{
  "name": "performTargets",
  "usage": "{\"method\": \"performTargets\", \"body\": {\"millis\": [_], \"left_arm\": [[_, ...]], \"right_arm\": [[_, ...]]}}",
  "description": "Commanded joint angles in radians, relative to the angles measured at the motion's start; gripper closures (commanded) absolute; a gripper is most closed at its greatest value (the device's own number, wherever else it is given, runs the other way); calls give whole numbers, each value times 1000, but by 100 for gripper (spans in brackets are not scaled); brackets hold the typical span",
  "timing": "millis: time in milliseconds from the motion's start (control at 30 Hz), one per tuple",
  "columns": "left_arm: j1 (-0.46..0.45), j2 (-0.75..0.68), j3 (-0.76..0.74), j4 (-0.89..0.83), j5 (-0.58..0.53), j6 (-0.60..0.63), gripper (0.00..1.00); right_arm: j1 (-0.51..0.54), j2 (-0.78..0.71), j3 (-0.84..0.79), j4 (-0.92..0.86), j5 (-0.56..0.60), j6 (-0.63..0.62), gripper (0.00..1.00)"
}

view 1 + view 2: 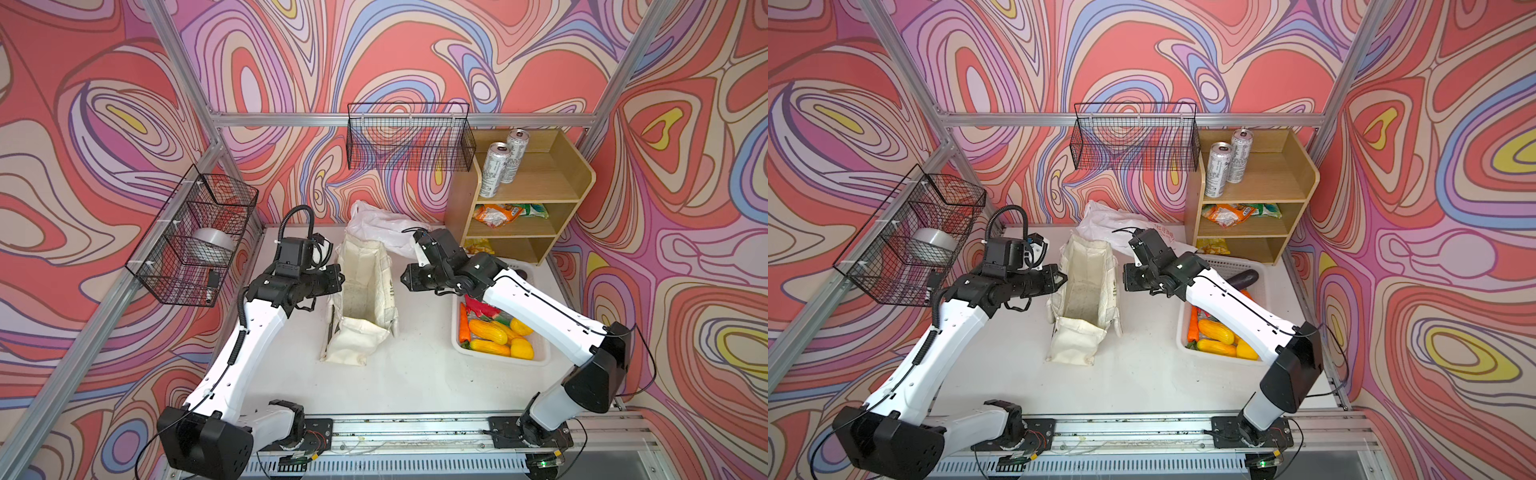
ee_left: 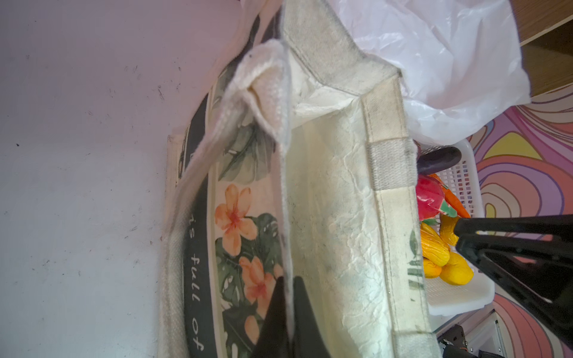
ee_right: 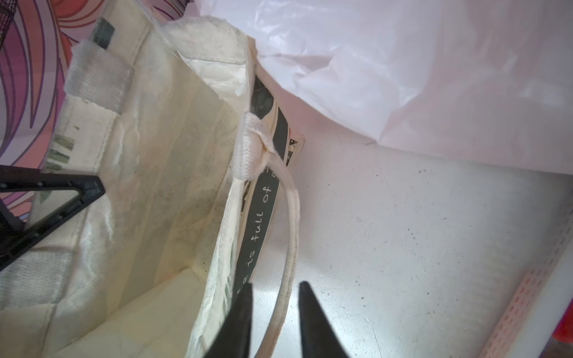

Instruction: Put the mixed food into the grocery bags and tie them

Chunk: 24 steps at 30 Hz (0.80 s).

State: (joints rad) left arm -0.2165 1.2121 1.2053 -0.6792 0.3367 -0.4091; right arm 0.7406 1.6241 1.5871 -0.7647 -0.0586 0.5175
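White table point(image 1: 415, 374): left gripper point(image 2: 290, 280) clamps tote point(image 1: 361, 299) rim, right gripper point(image 3: 276, 285) gapes (apparently astride handle point(image 3: 293, 217)) near basket point(image 1: 536, 361).

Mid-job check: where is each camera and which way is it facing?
Top views: overhead at the front, looking down and back; left arm, right arm, canvas tote, basket, shelf.
Left wrist: on the left arm, looking along the left gripper, shut on the tote's rim.
Right wrist: looking along the right gripper, open around the tote's handle.
Shared: both wrist views see the tote's inside and the opposite gripper.
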Motion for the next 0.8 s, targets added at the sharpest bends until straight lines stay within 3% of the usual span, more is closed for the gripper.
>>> {"method": "performTargets", "body": {"millis": [0,267,300,333,433,467,567,767], "left_arm": [[-6,3,-13,67,6,-18,100],[-6,-5,-33,72,2,-11,100],[-6,-3,-33,72,1,-10,100],[-6,-2,-34,73,-1,-10,100],[-6,-1,-34,68,-27,-7,100],[-6,-4,-33,61,-45,-6,100],[-6,-11,-36,60,-56,-8,100],[-6,16,-59,133,23,-69,100]], "right_arm": [[0,30,25,32,-49,2,30],[14,174,52,148,-191,70,32],[20,198,64,153,-204,73,37],[24,216,77,151,-210,70,50],[21,214,120,61,-103,13,97],[17,201,135,12,-23,-16,100],[-37,130,128,-90,115,-75,100],[-100,49,89,-132,146,-97,100]]}}
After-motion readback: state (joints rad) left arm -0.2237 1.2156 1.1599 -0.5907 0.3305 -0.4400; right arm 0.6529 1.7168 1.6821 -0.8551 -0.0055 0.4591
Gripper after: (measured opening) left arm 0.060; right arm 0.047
